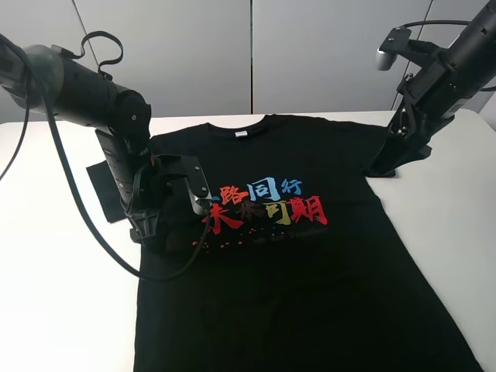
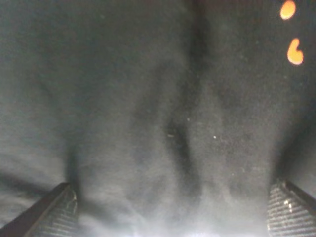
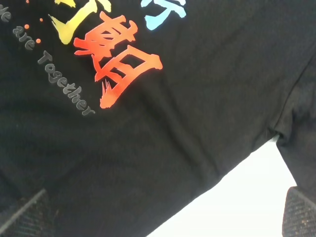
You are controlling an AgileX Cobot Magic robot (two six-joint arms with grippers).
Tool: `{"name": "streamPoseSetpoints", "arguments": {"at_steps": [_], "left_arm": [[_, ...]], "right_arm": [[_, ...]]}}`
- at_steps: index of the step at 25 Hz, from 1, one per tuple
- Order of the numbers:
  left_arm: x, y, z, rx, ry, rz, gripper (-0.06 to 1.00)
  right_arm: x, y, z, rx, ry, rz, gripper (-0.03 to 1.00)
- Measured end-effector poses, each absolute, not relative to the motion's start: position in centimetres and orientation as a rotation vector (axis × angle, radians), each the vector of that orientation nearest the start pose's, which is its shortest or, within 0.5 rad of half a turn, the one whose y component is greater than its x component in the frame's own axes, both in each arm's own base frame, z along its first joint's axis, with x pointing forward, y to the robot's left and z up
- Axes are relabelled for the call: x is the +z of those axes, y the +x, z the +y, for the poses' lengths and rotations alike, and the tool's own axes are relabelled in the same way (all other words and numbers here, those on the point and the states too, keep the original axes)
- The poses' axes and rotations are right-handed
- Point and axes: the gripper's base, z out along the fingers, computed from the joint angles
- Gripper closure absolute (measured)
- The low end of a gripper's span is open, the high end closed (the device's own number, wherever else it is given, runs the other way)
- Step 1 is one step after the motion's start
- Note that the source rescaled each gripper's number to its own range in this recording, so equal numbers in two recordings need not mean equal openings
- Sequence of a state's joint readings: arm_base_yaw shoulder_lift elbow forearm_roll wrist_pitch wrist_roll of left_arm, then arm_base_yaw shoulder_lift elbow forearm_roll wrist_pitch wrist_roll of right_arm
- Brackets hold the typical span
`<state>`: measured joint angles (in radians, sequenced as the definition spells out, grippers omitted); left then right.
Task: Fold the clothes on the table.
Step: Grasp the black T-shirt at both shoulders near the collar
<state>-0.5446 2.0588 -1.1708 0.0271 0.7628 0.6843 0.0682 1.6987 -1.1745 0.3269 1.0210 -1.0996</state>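
The clothes are one black T-shirt (image 1: 310,279) lying flat, chest up, on the white table (image 1: 62,294). Its red, blue and yellow print (image 1: 267,203) faces up. My left gripper (image 1: 149,226) points down at the shirt's left side, just beside the print. In the left wrist view its fingers stand wide apart close over wrinkled black cloth (image 2: 148,98), so the left gripper (image 2: 173,215) is open and holds nothing. My right gripper (image 1: 394,161) hovers at the right sleeve. The right gripper (image 3: 163,219) is open too, over the shirt's side hem (image 3: 197,89) and bare table (image 3: 237,197).
The shirt's left sleeve (image 1: 101,186) sticks out behind the left arm. A black cable (image 1: 93,232) from that arm loops over the tabletop. Grey wall panels (image 1: 248,54) stand behind the table's far edge. White tabletop shows on both sides of the shirt.
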Motion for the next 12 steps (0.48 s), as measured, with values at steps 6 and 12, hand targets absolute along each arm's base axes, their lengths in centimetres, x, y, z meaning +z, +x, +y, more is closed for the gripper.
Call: {"name": "streamPoseSetpoints", "arguments": {"at_steps": [6,12], "left_arm": [[9.24,30.64,-18.36,0.028,1.841,2.556,-0.04],[9.19,30.72,-18.33,0.060,1.872,2.536,0.00]], "right_arm": [[22.54,32.12,4.68,0.275,-1.394,2.521,-0.03],[22.56,32.24,4.69,0.268,-1.383,2.514,-0.03]]}}
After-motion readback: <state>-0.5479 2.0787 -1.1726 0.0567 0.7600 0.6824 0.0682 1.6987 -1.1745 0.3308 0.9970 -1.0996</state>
